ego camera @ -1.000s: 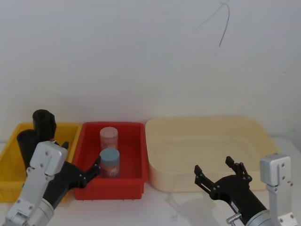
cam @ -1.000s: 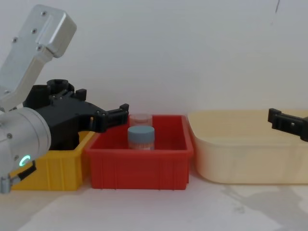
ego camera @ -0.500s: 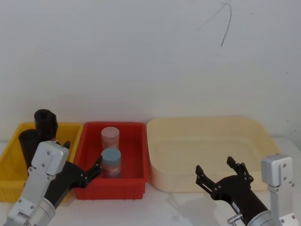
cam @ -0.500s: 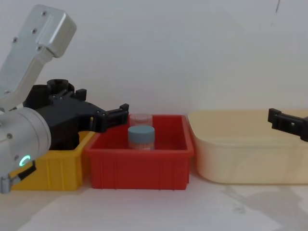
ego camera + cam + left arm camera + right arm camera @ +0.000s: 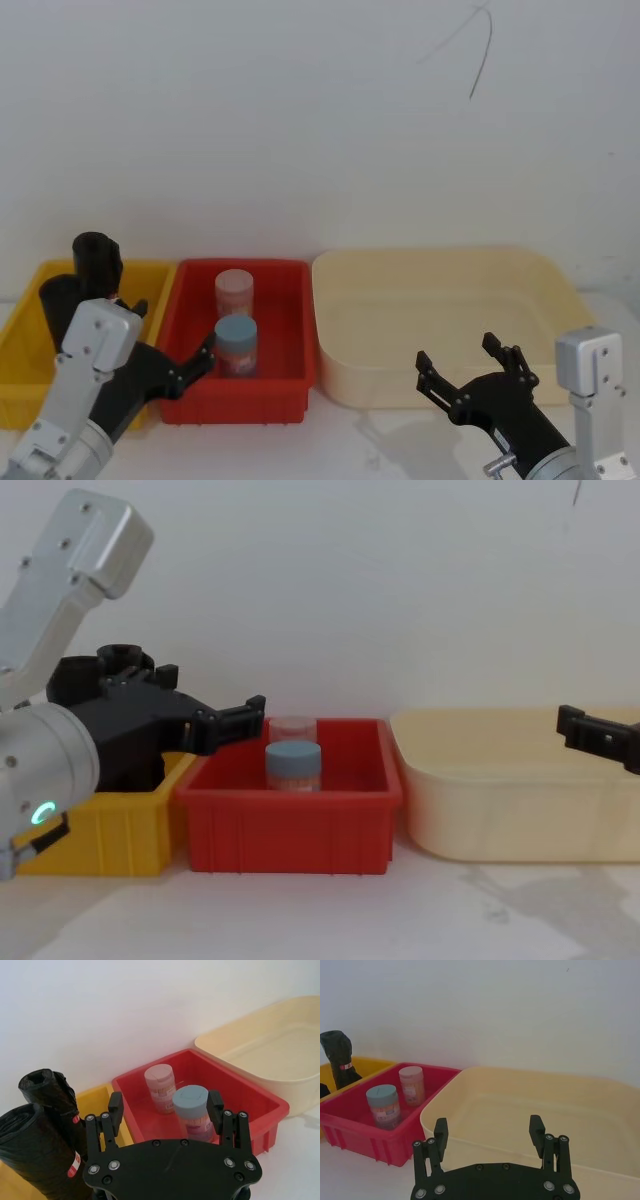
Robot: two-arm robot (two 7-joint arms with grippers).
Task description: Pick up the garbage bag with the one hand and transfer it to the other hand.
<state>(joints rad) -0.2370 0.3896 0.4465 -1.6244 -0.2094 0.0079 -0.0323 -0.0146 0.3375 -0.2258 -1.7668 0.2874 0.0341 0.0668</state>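
Left tool point(image 5: 174, 325), right tool point(image 5: 456, 352) spread empty: 2 garbage bags point(image 5: 47, 1091) point(image 5: 30, 1146), 2 jars point(image 5: 234, 292) point(image 5: 236, 342), 3 bins point(image 5: 25, 385) point(image 5: 290, 268) point(image 5: 430, 256).

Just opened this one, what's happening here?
Nothing is held yet. The left gripper, fingers open, hovers near the yellow bin, where the garbage bag and a second roll stand. The right gripper hangs open in front of the cream tub.

Black garbage bag point(image 5: 30, 1152) with red-white label point(image 5: 74, 1164); yellow bin point(image 5: 22, 385), red bin point(image 5: 240, 405), cream tub point(image 5: 360, 375); near jar lid point(image 5: 236, 329) perhaps grey-blue.
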